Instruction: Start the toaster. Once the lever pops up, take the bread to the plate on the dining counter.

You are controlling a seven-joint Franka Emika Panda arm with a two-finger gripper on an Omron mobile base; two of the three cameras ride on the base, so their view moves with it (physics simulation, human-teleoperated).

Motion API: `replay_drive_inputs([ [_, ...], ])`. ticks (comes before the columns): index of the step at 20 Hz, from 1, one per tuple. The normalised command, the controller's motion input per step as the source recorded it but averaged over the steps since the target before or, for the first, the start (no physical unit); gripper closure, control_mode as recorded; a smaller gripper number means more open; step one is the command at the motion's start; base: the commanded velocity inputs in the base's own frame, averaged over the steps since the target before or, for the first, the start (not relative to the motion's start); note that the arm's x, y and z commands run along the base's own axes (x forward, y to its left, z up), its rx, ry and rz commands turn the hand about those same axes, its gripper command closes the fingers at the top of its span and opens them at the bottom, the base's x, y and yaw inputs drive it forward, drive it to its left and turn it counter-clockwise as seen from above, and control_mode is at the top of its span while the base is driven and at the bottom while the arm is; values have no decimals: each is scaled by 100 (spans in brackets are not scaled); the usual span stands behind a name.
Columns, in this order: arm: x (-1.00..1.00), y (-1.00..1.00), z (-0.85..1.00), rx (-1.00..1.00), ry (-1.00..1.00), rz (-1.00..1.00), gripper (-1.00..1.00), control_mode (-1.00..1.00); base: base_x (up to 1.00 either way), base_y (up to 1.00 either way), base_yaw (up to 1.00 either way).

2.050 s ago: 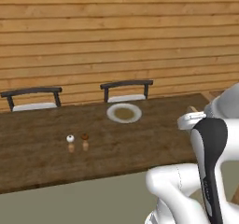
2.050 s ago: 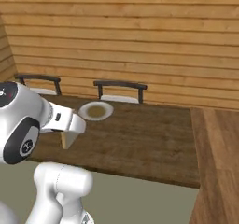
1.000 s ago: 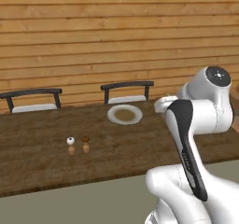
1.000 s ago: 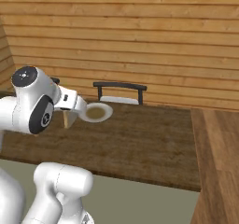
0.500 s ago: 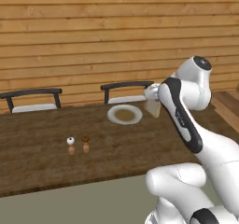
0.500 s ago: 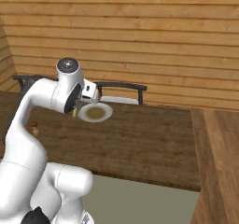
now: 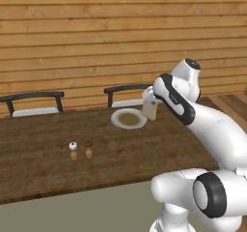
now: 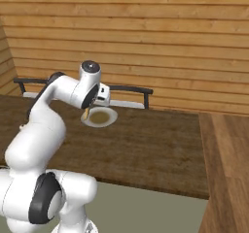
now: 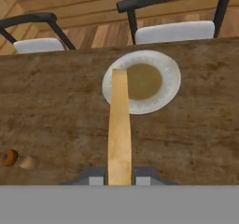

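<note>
Reading from the left of the table (image 7: 38,153), two small shakers (image 7: 81,150), one pale-topped and one brown-topped, stand close together on the dark wood-grain top, well apart from the work. Further right sits the plate (image 7: 129,118), a round shallow dish with a pale rim and a browner centre, just in front of a dark-framed chair with a light seat (image 7: 126,96). Just beside the plate's right edge hangs the pincer (image 7: 150,111), clamped narrow on the bread (image 7: 151,110), a flat pale-tan slice carried on edge.

In the hand view the bread (image 9: 119,125) shows as a thin tan strip running from between the fingertips (image 9: 95,177) straight away, its far end over the plate's (image 9: 170,76) left side. So the plate lies ahead and slightly right along the slice's long axis; my guess is a short reach forward and down, then laying the slice flat, would set it inside the rim.
</note>
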Motion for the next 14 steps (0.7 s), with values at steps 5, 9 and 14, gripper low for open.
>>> replay_drive_inputs([
  [5, 51, 23, -38, 0, 5, 0, 100, -100, 0, 0, 0],
  [9, 55, 16, -11, 0, 8, 2, 100, -100, 0, 0, 0],
  [14, 60, 18, -22, 0, 4, 0, 100, -100, 0, 0, 0],
])
